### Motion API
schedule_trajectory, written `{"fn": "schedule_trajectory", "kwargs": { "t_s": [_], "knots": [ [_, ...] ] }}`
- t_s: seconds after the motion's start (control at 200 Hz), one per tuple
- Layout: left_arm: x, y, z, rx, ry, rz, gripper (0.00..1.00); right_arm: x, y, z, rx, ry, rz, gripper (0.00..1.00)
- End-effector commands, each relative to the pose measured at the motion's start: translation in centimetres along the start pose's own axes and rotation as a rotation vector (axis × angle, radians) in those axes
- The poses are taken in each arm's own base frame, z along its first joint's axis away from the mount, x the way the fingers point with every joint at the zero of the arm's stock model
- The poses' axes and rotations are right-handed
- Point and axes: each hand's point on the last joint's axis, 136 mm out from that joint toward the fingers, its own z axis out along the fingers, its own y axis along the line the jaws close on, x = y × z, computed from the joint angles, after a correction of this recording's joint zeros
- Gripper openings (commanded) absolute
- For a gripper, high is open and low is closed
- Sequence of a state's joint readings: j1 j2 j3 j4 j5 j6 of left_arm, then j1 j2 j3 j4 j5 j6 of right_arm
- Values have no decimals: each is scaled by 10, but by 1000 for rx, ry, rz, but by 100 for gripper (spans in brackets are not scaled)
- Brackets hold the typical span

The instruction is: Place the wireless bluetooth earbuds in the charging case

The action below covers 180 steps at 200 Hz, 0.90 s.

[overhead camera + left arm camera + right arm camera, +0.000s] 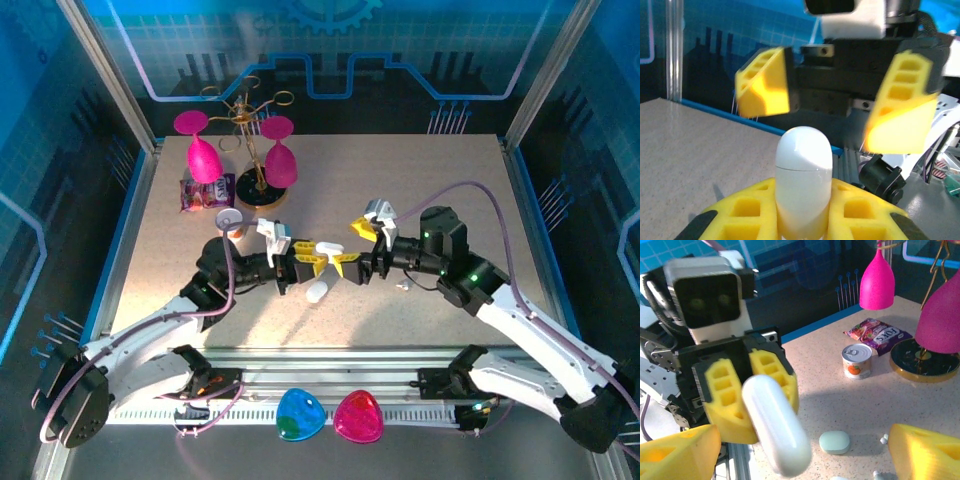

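Above table [450,200], closed left gripper [802,215] grips white case [804,170].

Bench [450,180]: speckled beige top, flat, framed by metal rails.

- 11 o'clock, toward the far edge: round dark base of a gold wire rack [262,195].
- 10 o'clock: purple snack packet [205,192], lying flat, just beside the base.
- At the packet's 5 o'clock: small can [230,220], upright.
- Near centre: mint case [835,442], lying flat; a tiny white piece [883,439] at its 3 o'clock, apart from it.
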<state>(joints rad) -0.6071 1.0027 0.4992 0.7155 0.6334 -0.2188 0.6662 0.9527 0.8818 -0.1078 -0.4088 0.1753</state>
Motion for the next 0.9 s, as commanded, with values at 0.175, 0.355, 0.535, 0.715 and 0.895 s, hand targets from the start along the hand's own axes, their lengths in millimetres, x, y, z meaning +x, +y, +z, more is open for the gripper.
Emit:
{"fn": "schedule_trajectory", "kwargs": {
  "t_s": [0.175,0.355,0.535,0.715,0.895],
  "knots": [
    [-18,-35,-7,153,-64,80,7,-14,-20,-5,102,-28,83,84],
    [-13,-43,-10,198,-53,88,7,-27,-25,-15,109,-73,121,83],
    [-13,-41,-7,203,-61,109,7,-31,-16,-15,51,-82,96,83],
    [-14,-36,-2,201,-89,124,7,-37,12,-24,-89,-135,7,84],
    [-8,-21,6,183,-104,126,5,-33,18,-28,-112,-167,-15,84]
  ]
}}
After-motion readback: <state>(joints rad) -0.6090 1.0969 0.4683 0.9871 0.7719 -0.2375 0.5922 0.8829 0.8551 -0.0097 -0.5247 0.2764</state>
